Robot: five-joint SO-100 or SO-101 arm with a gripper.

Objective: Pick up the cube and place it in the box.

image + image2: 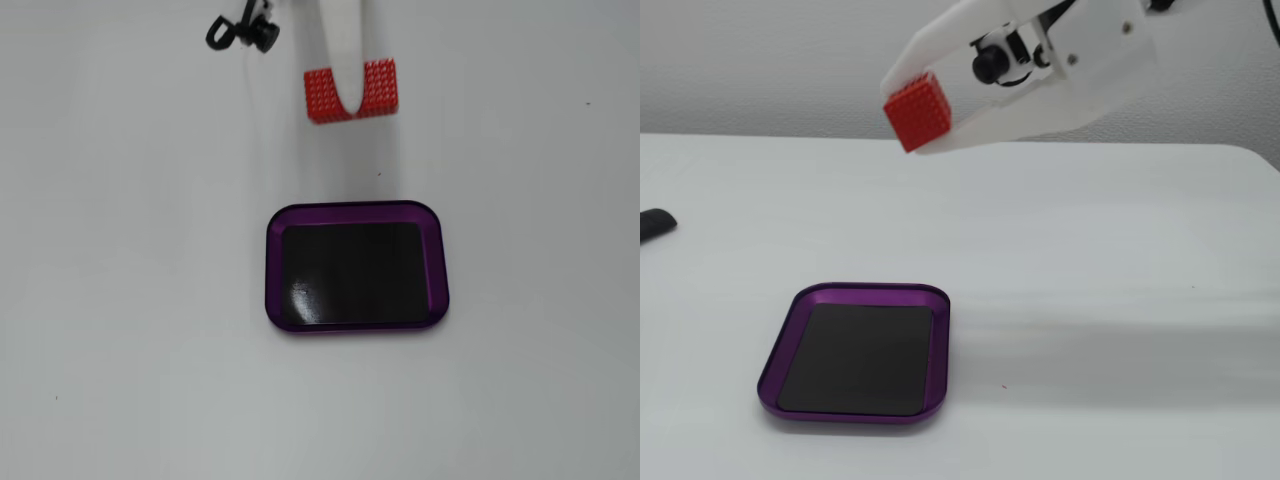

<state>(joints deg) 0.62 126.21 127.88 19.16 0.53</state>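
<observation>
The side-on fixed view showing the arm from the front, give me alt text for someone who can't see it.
A white robot end effector holds a small red cube high above a white table, its fingers closed on it. Lower left, a shallow purple-rimmed box with a black bottom sits empty on the table, and a dark object peeks in at the left edge.

Cube (917,111) in tool (912,112), high above box (856,352)

From above, the red cube (350,91) sits near the top edge, with one white finger of the gripper (343,85) crossing its middle. Below it, well apart, the purple box (357,267) lies flat on the white worktop (130,300), empty.
</observation>
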